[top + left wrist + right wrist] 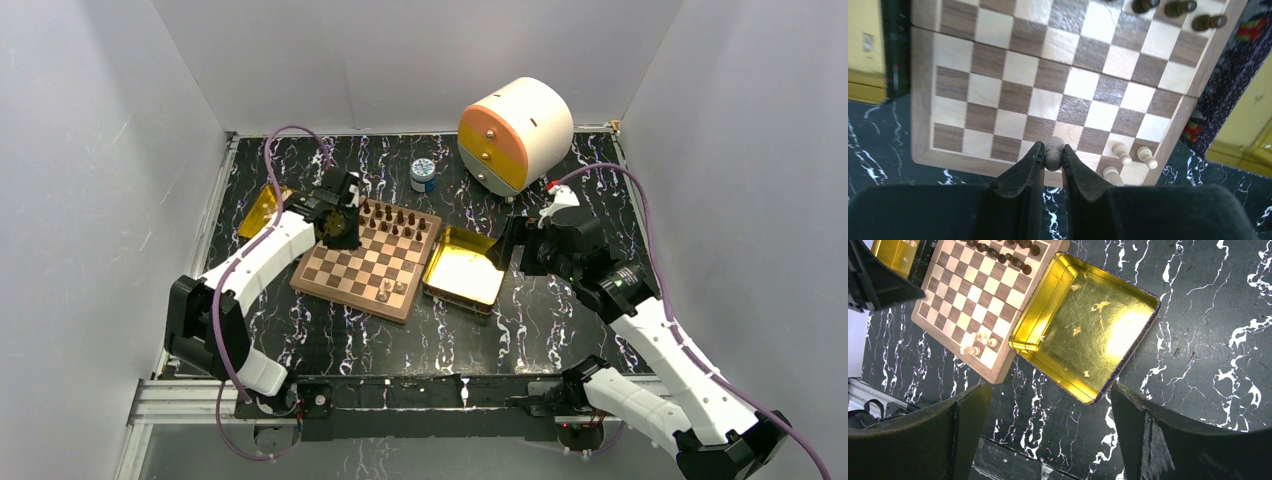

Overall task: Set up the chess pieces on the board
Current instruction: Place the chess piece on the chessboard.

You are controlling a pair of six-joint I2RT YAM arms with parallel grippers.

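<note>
The board [1013, 75] was checkered light and dark brown; the chess pieces [1122, 152] were pale tan or dark brown. The worktop [1198, 340] was black, veined white.

Plain white walls [400, 60] close me in from nine to three o'clock around my black white-veined surface [540, 330].

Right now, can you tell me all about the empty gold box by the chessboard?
The gold box is a shallow rectangular tin, shiny and scratched inside, dark outside. It is empty and lies flat, open side up, on the black marbled table, close to the right edge of the chessboard. Nothing grips it.
</note>
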